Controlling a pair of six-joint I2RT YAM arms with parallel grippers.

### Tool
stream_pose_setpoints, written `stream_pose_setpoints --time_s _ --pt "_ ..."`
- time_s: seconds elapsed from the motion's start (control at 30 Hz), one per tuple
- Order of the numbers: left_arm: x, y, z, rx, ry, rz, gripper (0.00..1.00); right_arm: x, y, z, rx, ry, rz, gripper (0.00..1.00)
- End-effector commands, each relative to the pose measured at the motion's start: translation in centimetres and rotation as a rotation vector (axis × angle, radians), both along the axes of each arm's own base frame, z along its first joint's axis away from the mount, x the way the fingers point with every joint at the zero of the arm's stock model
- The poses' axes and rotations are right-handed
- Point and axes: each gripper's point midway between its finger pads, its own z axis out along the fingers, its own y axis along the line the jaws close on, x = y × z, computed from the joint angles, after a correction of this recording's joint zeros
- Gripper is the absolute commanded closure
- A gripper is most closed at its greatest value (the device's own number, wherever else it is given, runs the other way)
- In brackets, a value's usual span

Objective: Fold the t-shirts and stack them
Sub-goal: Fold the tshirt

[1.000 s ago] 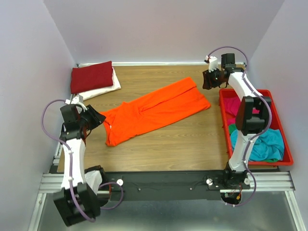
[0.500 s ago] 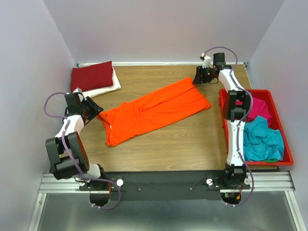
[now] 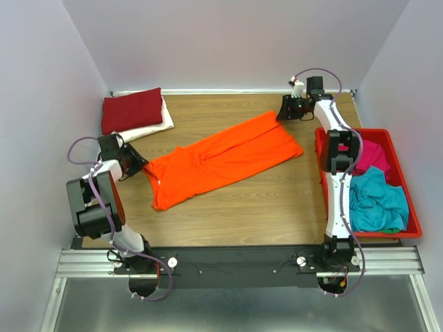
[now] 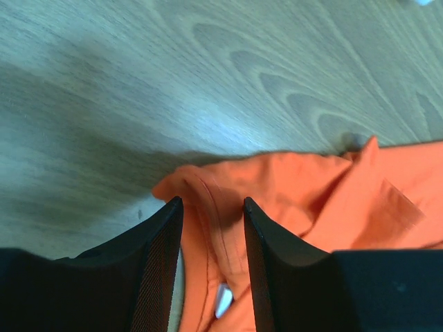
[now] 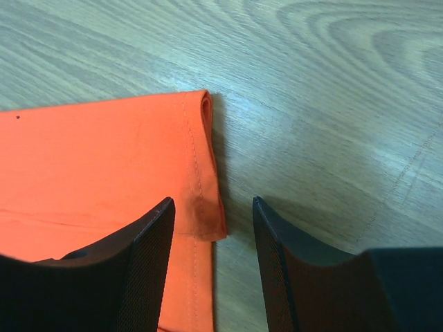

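The orange shirt (image 3: 225, 160) lies folded into a long band, slanting across the middle of the table (image 3: 277, 207) from near-left to far-right. The left gripper (image 3: 140, 164) sits low at the band's near-left end. Its wrist view shows the jaws partly spread, astride a raised seam of the cloth without pinching it. The right gripper (image 3: 282, 111) is at the far-right corner, jaws likewise apart, with the hemmed corner lying loose between them. In the far-left corner a folded dark red shirt (image 3: 131, 109) rests on a folded white shirt (image 3: 151, 128). At the right, the tray (image 3: 407, 188) holds the magenta shirt (image 3: 372, 152) and the teal shirt (image 3: 377, 199), both crumpled.
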Motion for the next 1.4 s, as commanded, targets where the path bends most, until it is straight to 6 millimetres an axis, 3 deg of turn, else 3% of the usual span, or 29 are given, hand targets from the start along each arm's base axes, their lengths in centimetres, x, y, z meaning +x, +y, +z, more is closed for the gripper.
stream_pose_setpoints --time_s 0.0,0.1,0.33,0.5,0.57,0.63,0.67,0.7,0.73,0.77,0.87,0.9,0.97,1.13,1.17,1.2,1.37 --pt "1.4 1.0 -0.8 0.019 0.008 0.026 0.53 -0.8 1.1 -2.4 0.033 0.062 0.010 0.44" --pt "1.7 1.2 -1.6 0.016 0.028 0.026 0.57 -0.9 1.2 -2.9 0.020 0.067 0.008 0.44" --pt "1.1 0.9 -3.2 0.012 0.055 0.015 0.85 -1.3 2.2 -3.8 0.023 0.091 0.015 0.44" --pt "1.8 1.1 -3.5 0.022 0.055 -0.009 0.92 -1.2 3.5 -4.5 0.009 0.103 0.002 0.45" --pt "2.1 1.2 -3.2 0.034 0.045 -0.019 0.93 -1.3 3.6 -5.2 -0.005 0.118 -0.011 0.50" --pt "2.5 1.6 -2.6 0.057 0.026 -0.032 0.95 -1.4 3.4 -5.8 -0.021 0.130 -0.028 0.62" --pt "2.7 1.9 -2.4 0.080 0.022 -0.028 0.96 -1.5 3.3 -6.0 -0.026 0.136 -0.036 0.78" --pt "2.8 2.1 -2.2 0.099 0.018 -0.031 0.96 -1.4 3.0 -5.8 -0.036 0.131 -0.042 0.84" --pt "3.1 2.6 -1.8 0.128 0.010 -0.034 0.96 -1.6 2.7 -6.1 -0.056 0.135 -0.049 0.97" --pt "3.2 2.9 -1.6 0.146 0.007 -0.038 0.97 -1.5 2.5 -6.0 -0.066 0.133 -0.057 0.99" --pt "3.8 3.5 -0.3 0.197 -0.014 -0.036 0.98 -1.6 1.4 -5.1 -0.116 0.113 -0.083 1.00" --pt "4.4 3.5 0.5 0.218 -0.036 -0.042 0.99 -1.4 1.1 -3.7 -0.128 0.088 -0.091 1.00" --pt "5.0 3.6 1.4 0.247 -0.053 -0.044 0.99 -2.0 0.2 -3.8 -0.160 0.093 -0.113 1.00" --pt "8.3 2.0 4.8 0.353 -0.133 -0.106 0.99 -3.6 -1.7 -2.7 -0.234 0.076 -0.176 0.99" --pt "8.8 1.6 5.2 0.371 -0.137 -0.117 0.99 -3.6 -2.0 -1.2 -0.242 0.040 -0.191 1.00" --pt "9.4 1.4 5.6 0.388 -0.146 -0.126 0.99 -5.0 -2.5 -2.5 -0.263 0.078 -0.199 0.99" --pt "12.9 -0.4 6.9 0.463 -0.180 -0.162 1.00 -7.6 -4.9 -1.9 -0.355 0.051 -0.299 0.99"
